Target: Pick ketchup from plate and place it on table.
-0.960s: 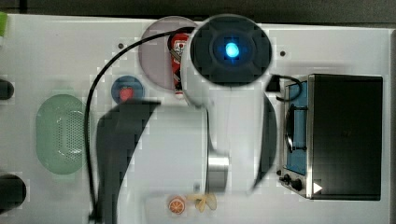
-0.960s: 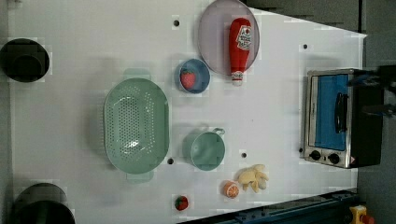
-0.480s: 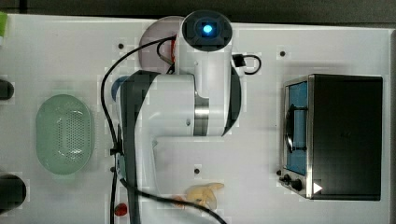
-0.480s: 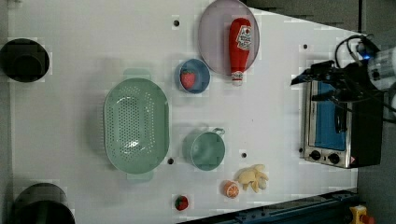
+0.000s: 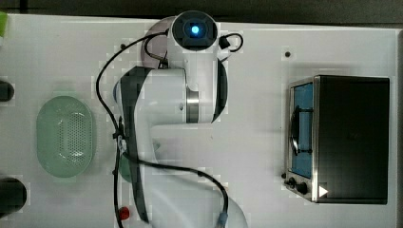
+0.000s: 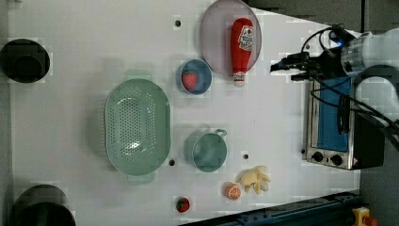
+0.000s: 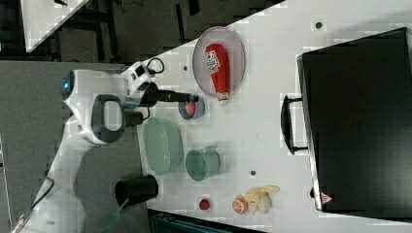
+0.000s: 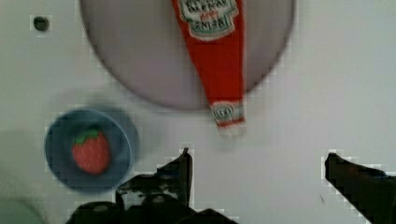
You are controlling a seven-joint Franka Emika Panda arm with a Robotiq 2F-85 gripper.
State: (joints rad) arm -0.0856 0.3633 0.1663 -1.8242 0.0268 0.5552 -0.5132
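One blue bowl (image 6: 195, 76) holding a strawberry (image 6: 189, 80) sits left of the plate (image 6: 216, 42) in the left view. On that lilac-grey plate lies the ketchup (image 6: 241, 46) bottle, its white cap poking past the rim over the table (image 6: 94, 56). Farther to the left view's right, the gripper (image 6: 281, 70) hovers with fingers (image 8: 180, 170) spread wide, holding nothing, beside the toaster oven (image 6: 336, 127).

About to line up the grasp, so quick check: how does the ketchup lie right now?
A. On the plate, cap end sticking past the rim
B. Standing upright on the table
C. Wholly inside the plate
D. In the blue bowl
A: the ketchup lies flat on the plate, its white cap end reaching past the rim over the table.
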